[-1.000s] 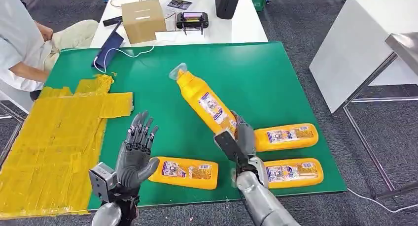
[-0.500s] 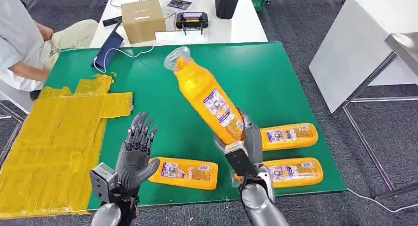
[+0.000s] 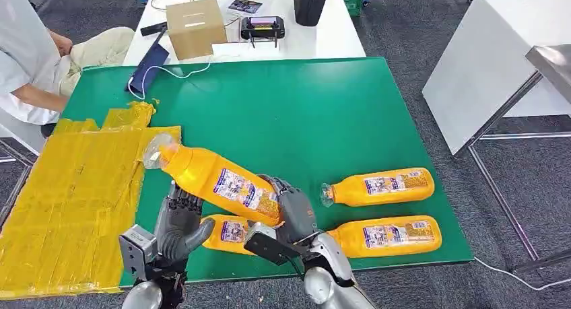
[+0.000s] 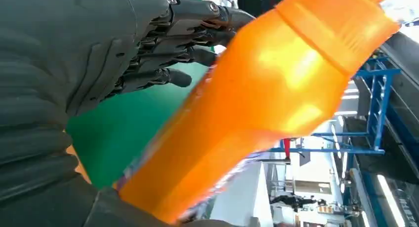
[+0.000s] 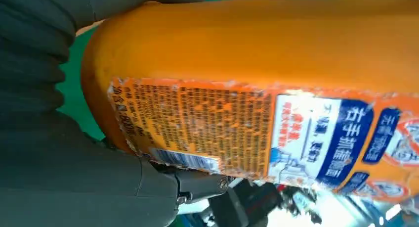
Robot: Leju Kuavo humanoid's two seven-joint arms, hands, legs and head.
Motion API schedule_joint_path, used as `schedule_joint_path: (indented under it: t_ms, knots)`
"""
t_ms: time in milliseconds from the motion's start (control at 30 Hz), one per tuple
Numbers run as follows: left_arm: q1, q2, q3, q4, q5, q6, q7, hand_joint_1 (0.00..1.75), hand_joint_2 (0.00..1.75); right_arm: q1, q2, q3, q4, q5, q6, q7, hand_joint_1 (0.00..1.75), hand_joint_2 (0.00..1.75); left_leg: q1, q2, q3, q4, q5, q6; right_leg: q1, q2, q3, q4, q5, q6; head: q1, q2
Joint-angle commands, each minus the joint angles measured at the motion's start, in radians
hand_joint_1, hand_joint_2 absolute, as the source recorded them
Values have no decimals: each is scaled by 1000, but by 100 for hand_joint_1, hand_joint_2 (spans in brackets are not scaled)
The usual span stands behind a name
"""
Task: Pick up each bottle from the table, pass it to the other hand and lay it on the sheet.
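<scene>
Above the green table (image 3: 323,100), the right hand (image 3: 291,211) grips an orange bottle (image 3: 215,180) by its base, slanted with its cap over the yellow sheet (image 3: 74,188), its body just beyond the fingertips of the open, empty left hand (image 3: 179,221), whose fingers are spread.

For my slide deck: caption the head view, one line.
Right hand offers an orange bottle across to the open left hand above the green table.
</scene>
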Motion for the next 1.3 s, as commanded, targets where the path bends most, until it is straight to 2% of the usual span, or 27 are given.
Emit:
schedule_joint_path:
  t_ms: [33, 200, 233, 333, 367, 433, 533, 567, 767, 800, 833, 1000, 1033, 1067, 1100, 1300]
  knots:
    - [-17, 14, 12, 4, 2, -9, 5, 0, 175, -71, -27, 64, 153, 7, 14, 12, 175, 175, 2, -4, 5, -1, -2, -1, 0, 6, 6, -1, -2, -2, 0, 0]
    - [-16, 9, 17, 3, 2, -16, 7, 0, 175, -84, -19, 80, 183, 20, 48, 30, 175, 175, 2, -4, 7, 0, -3, -1, 1, 7, 7, -1, -3, -2, 0, 0]
    - [-17, 9, 19, 4, 3, -17, 8, 0, 175, -96, -12, 91, 214, 26, 62, 35, 175, 175, 1, -2, 3, -1, -1, -1, 0, 5, 3, -1, -1, -1, 0, 0]
    - [-15, 8, 23, 3, 6, -19, 8, 0, 175, -116, 2, 113, 266, 47, 59, 39, 175, 175, 2, -4, 9, 1, -4, -1, 0, 12, 9, 0, -3, -3, 0, 0]
    - [-14, 8, 25, 3, 11, -22, 9, 0, 175, -119, 5, 119, 274, 51, 57, 35, 175, 175, 1, -2, 4, -1, -2, -1, 0, 7, 4, -1, -1, -2, 0, 0]
    - [-13, 6, 30, 8, 12, -23, 9, 0, 175, -119, 9, 132, 276, 59, 48, 26, 175, 175, 2, -3, 5, -1, -2, -1, 0, 8, 5, -1, -1, -2, 0, 0]
    - [-14, 1, 36, 17, 2, -11, 6, 0, 175, -109, 8, 157, 240, 60, 48, 18, 175, 175, 1, -2, 3, -1, -1, -1, 0, 5, 2, -1, -1, -1, 0, 0]
    - [-14, 0, 37, 21, 2, -11, 6, 0, 175, -106, 7, 166, 226, 62, 45, 16, 175, 175, 2, -4, 7, 0, -3, -2, 0, 9, 7, -1, -3, -3, 0, 0]
    - [-2, -8, 46, 39, -28, 25, 5, 0, 175, -73, -14, 213, 121, 74, 37, 9, 175, 175, 1, -3, 3, -1, -1, -1, 0, 4, 3, -1, -1, -1, 0, 0]
    - [-1, -7, 44, 41, -39, 32, 5, 3, 175, -68, -17, 219, 103, 73, 37, 5, 175, 175, 2, -4, 5, -1, -2, -1, 0, 5, 5, -1, -2, -2, 0, 0]
    - [2, -10, 44, 48, -49, 39, 7, 16, 175, -62, -25, 233, 69, 75, 37, 1, 175, 175, 1, -3, 2, -1, -1, -1, 0, 3, 2, -1, -1, -1, 0, 0]
    - [2, -10, 44, 48, -50, 39, 7, 16, 175, -62, -25, 233, 66, 75, 37, 1, 175, 175, 1, -4, 4, 0, -2, -1, 0, 6, 4, -1, -2, -2, 0, 0]
    - [2, -10, 44, 48, -50, 39, 7, 54, 175, -62, -25, 233, 66, 75, 37, 1, 175, 175, 1, -3, 3, -1, -1, -1, 0, 4, 2, -1, -1, -1, 0, 0]
    - [2, -9, 42, 48, -65, 48, 9, 161, 175, -63, -31, 241, 54, 75, 36, -1, 175, 175, 2, -5, 4, -1, -2, -1, 1, 4, 4, -1, -2, -2, 0, 0]
    - [3, -10, 41, 50, -69, 50, 10, 175, 175, -63, -32, 245, 47, 75, 36, -4, 175, 175, 1, -4, 2, -1, -1, -1, 0, 3, 2, -1, -1, -1, 0, 0]
    - [10, -20, 55, 55, -56, 53, 7, 175, 175, -60, -38, 258, 24, 72, 39, 2, 175, 175, 2, -5, 5, -1, -2, -1, 0, 5, 5, -1, -2, -2, 0, 0]
